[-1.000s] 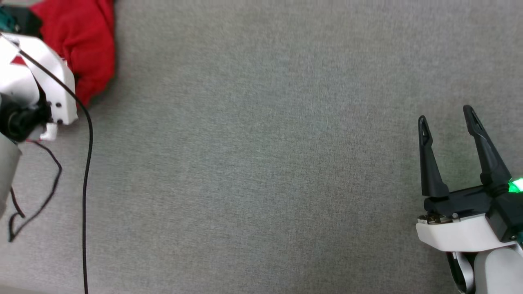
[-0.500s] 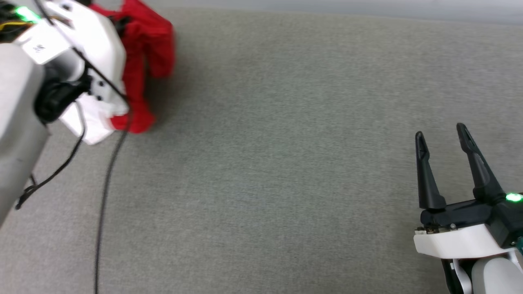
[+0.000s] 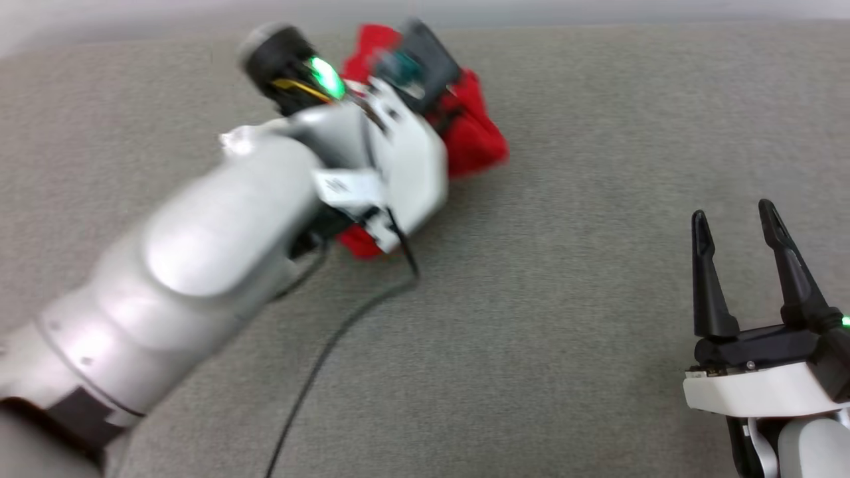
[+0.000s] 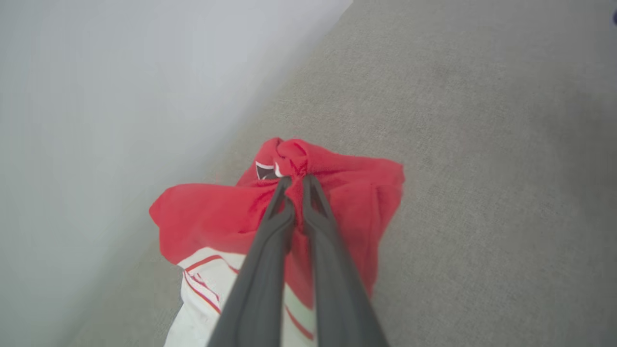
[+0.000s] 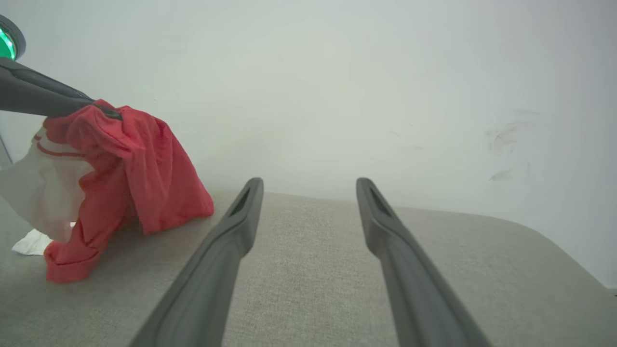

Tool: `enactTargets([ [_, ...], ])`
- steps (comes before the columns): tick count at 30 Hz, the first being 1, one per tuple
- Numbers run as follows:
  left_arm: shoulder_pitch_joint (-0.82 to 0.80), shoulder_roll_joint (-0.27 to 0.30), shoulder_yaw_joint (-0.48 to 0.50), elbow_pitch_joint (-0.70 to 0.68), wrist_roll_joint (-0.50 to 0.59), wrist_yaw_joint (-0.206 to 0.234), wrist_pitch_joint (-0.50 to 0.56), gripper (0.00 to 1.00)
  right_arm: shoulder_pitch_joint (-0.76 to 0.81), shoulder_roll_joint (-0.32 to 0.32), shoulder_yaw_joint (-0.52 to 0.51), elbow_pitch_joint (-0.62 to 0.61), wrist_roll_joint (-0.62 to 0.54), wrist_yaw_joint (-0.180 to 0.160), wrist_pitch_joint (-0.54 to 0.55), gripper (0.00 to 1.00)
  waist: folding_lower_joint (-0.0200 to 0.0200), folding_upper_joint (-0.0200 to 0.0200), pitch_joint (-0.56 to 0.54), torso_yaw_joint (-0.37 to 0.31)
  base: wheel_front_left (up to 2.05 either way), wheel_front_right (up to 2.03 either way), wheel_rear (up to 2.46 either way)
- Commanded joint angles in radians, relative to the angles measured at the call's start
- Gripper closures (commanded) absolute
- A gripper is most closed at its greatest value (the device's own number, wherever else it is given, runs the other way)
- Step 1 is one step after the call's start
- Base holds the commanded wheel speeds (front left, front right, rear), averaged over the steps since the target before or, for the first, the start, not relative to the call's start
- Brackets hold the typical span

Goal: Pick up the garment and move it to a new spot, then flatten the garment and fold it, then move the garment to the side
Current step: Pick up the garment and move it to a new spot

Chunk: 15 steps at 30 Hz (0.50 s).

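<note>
The garment [image 3: 475, 143] is a bunched red shirt with a white sleeve [image 4: 207, 279] edged in red stripes. It hangs partly lifted, its lower folds resting on the grey surface. My left gripper [image 4: 294, 180] is shut on a red fold at the top of the bundle. The right wrist view shows the garment [image 5: 144, 164] at the left, hanging from the left gripper's fingers [image 5: 48, 99]. In the head view my left arm reaches from the lower left up to the bundle and hides its fingertips. My right gripper [image 3: 732, 211] stands open at the lower right, holding nothing, well apart from the garment.
A grey fabric surface [image 3: 564, 299] spreads under everything, with a pale wall [image 5: 337, 72] along its far edge. A black cable [image 3: 332, 345] trails from my left arm down over the surface. Bare surface lies between the garment and my right gripper.
My left arm has swung rightward across the surface toward its middle, carrying the garment pinched in its gripper. The head camera has also shifted. My right gripper stays open but has shifted and risen a little.
</note>
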State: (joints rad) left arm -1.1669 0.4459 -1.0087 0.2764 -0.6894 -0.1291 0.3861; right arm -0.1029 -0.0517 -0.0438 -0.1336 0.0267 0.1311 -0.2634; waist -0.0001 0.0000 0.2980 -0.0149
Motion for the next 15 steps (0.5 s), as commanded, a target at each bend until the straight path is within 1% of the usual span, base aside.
enactTargets([
  [1, 0.017, -0.026, -0.033, -0.005, -0.002, 0.0, -0.016, 1.0, 0.003, 0.003, -0.006, 0.001, 0.008, -0.001, -0.002, 0.0, 0.0001, 0.0, 0.001, -0.029, 0.0, 0.0, 0.0],
  [6, 0.054, -0.123, -0.17, 0.002, -0.022, 0.0, -0.048, 1.0, 0.012, 0.003, -0.032, 0.004, 0.014, -0.001, -0.002, 0.0, 0.0001, 0.0, 0.007, -0.056, 0.0, 0.0, 0.0],
  [9, 0.087, -0.167, -0.229, 0.032, -0.031, 0.0, -0.06, 1.0, 0.009, 0.003, -0.04, 0.002, 0.015, -0.001, -0.002, 0.0, 0.0001, 0.0, 0.017, -0.066, 0.0, 0.0, 0.0],
  [12, 0.146, -0.214, -0.266, 0.066, -0.012, 0.0, -0.055, 1.0, 0.003, 0.003, -0.044, 0.0, 0.016, -0.001, -0.002, 0.0, 0.0001, 0.0, 0.033, -0.072, 0.0, 0.0, 0.0],
  [14, 0.187, -0.236, -0.27, 0.084, -0.001, 0.0, -0.046, 1.0, -0.003, 0.003, -0.045, 0.001, 0.016, -0.001, -0.002, 0.0, 0.0001, 0.0, 0.044, -0.076, 0.0, 0.0, 0.0],
  [15, 0.215, -0.249, -0.27, 0.086, 0.022, 0.0, -0.028, 1.0, -0.007, 0.003, -0.044, 0.002, 0.016, -0.001, -0.002, 0.0, 0.0001, 0.0, 0.05, -0.079, 0.0, 0.0, 0.0],
])
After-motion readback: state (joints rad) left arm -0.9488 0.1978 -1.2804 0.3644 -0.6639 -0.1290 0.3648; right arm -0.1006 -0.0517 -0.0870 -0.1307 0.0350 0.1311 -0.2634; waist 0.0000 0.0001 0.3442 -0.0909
